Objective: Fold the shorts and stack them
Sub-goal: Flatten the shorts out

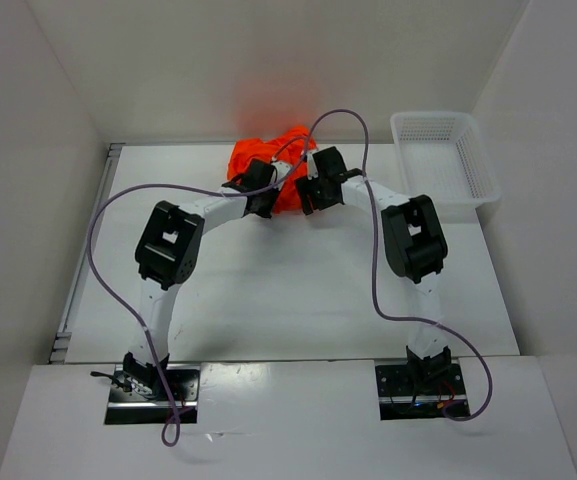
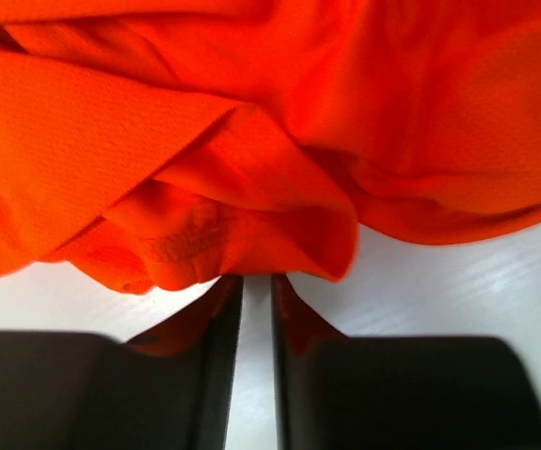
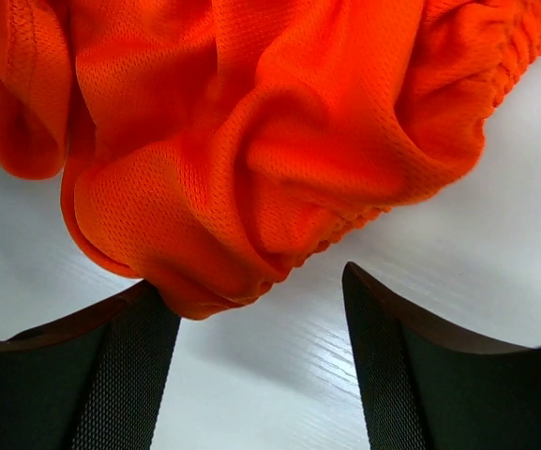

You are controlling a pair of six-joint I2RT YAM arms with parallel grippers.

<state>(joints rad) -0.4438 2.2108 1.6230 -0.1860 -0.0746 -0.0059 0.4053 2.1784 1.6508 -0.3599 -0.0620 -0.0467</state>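
left wrist view: the bright orange soft mesh-fabric shorts [image 2: 157,122] lie crumpled on the white table [image 2: 458,281], and a folded hem hangs right over the fingertips.
left end effector [image 2: 256,281]: jaws stand nearly together with only a thin slit of table between them; i cannot tell whether the tips pinch the hem.
right wrist view: a rounded fold of the shorts sits just ahead of the fingers, with the gathered waistband at upper right.
right end effector [image 3: 251,277]: jaws wide apart, holding nothing; one finger touches the fold.
step: likely taking hold of the heap to spread it; no fold made yet.
next move: probably a firm pinch on an edge by each arm, then pulling apart to flatten.
top view: shorts bunched at the far middle of the table, both arms reaching to them; a white plastic mesh basket [image 1: 473,170] stands far right, apart from them.
room: plain white walls [image 1: 268,60] enclose the table; purple cables [image 1: 373,260] loop along the arms.
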